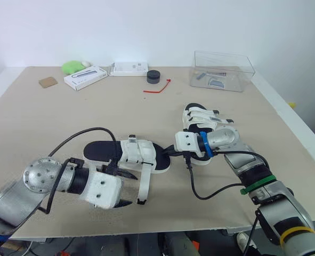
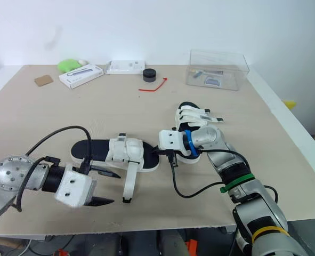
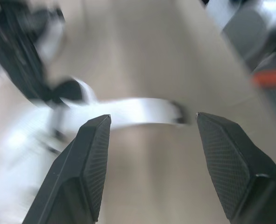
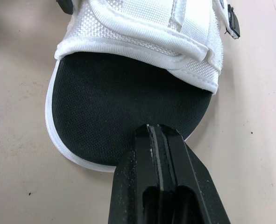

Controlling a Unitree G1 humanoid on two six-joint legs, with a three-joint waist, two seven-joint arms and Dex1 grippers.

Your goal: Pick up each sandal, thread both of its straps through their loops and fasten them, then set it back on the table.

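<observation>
One sandal [image 1: 101, 151], black-soled with white straps, lies mid-table, and one white strap [image 1: 145, 184] hangs loose toward the front edge. My left gripper [image 1: 128, 188] stands open beside that strap, whose end lies just beyond the fingertips in the left wrist view [image 3: 138, 112]. My right gripper [image 1: 173, 154] is shut, its tips resting at the toe rim of this sandal [image 4: 123, 102], with nothing between the fingers. A second sandal [image 1: 199, 118] lies to the right, behind my right wrist.
Along the far edge are a clear plastic box [image 1: 221, 70], a black round object [image 1: 153, 76], a red tie [image 1: 158, 88], two white boxes [image 1: 85, 78], a green object [image 1: 72, 66] and a cardboard piece [image 1: 48, 82]. A black cable [image 1: 200, 189] loops on the table near my right arm.
</observation>
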